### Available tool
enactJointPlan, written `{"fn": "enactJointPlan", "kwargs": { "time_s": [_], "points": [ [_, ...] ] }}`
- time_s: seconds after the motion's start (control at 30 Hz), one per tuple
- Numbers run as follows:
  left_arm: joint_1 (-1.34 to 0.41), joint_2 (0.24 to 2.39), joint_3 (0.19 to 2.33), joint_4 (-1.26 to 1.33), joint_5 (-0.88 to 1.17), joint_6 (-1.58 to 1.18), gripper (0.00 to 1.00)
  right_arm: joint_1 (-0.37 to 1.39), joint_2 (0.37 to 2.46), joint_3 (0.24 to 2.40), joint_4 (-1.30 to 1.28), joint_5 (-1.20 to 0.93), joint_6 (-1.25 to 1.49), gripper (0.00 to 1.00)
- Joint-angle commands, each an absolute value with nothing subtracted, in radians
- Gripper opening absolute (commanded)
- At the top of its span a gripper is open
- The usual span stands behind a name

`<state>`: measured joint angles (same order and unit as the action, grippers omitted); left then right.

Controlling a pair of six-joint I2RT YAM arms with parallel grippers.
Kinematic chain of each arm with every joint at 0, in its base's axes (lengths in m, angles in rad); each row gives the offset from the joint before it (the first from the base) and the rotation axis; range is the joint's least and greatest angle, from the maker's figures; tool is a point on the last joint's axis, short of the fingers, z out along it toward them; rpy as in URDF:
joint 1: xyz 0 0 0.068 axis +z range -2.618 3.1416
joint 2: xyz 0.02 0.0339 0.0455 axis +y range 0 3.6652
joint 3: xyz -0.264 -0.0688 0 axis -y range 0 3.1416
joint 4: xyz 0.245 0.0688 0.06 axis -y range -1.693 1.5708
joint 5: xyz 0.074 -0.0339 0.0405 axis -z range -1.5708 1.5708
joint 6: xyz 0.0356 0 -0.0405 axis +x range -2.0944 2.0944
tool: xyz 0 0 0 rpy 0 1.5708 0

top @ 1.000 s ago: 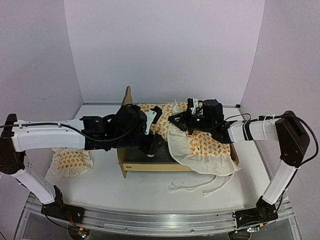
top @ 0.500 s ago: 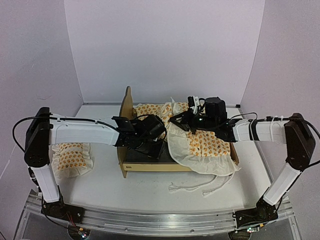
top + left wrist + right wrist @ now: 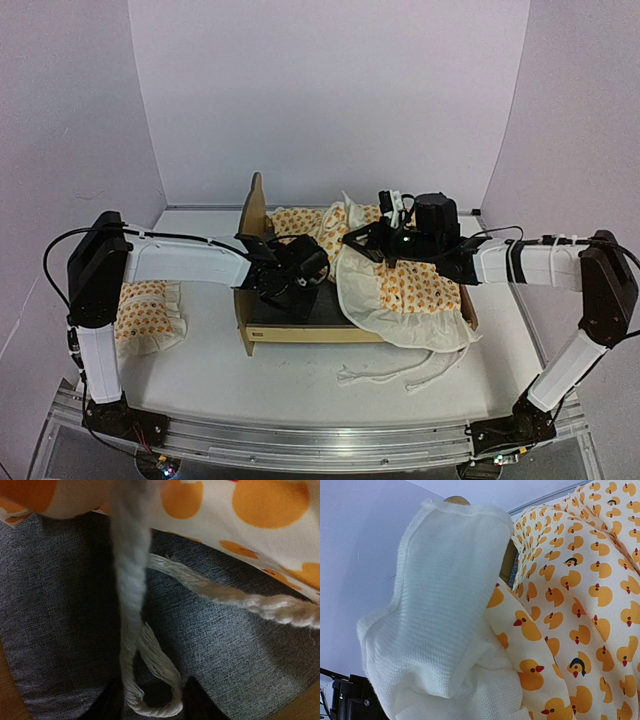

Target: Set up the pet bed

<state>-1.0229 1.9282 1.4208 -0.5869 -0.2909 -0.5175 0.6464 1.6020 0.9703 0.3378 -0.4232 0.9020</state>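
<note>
The pet bed [image 3: 290, 336] is a plywood frame with a wavy headboard [image 3: 255, 205] and a dark grey base [image 3: 300, 314]. A duck-print mattress cover [image 3: 420, 290] lies over its right half. My left gripper [image 3: 298, 290] hangs low over the bare grey base [image 3: 240, 645]. It is open, and a looped cream tie [image 3: 132, 580] lies between its dark fingertips [image 3: 197, 702]. My right gripper [image 3: 358, 243] is shut on the cover's left edge and holds it lifted. The cover's white underside [image 3: 445, 595] covers much of the left half of the right wrist view and hides the fingers.
The small matching ruffled pillow [image 3: 145, 320] lies on the table left of the bed. Loose cream ties [image 3: 400, 375] trail onto the table in front of the bed's right end. White walls close in the back and both sides.
My left arm has folded back, its elbow rising at the left, while its gripper stayed over the grey base and its jaws narrowed round the tie. The right gripper has hardly moved.
</note>
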Motion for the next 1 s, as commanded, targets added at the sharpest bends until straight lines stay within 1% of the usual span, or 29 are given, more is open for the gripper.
{"fn": "enactJointPlan", "kwargs": {
  "time_s": [0.0,0.1,0.23,0.37,0.6,0.7,0.87,0.97],
  "points": [
    [-1.028,1.917,1.457,-0.6,-0.314,-0.483,0.33,0.645,1.547,0.969,0.356,-0.422,0.877,0.0],
    [-1.029,1.883,1.435,-0.602,-0.315,-0.48,0.18,0.645,1.546,0.972,0.354,-0.425,0.874,0.0],
    [-1.029,1.793,1.404,-0.6,-0.28,-0.486,0.01,0.644,1.537,0.977,0.33,-0.448,0.848,0.0],
    [-1.029,1.706,1.397,-0.6,-0.201,-0.457,0.0,0.644,1.527,0.981,0.29,-0.47,0.8,0.0],
    [-1.029,1.541,1.332,-0.595,-0.11,-0.37,0.0,0.646,1.52,1.022,0.228,-0.57,0.742,0.0],
    [-1.028,1.476,1.302,-0.596,-0.117,-0.347,0.0,0.644,1.522,1.044,0.186,-0.619,0.704,0.0],
    [-1.026,1.375,1.264,-0.56,-0.145,-0.311,0.0,0.644,1.524,1.062,0.137,-0.634,0.681,0.0],
    [-1.023,1.379,1.262,-0.553,-0.145,-0.295,0.0,0.644,1.53,1.074,0.134,-0.638,0.688,0.0]
  ]
}}
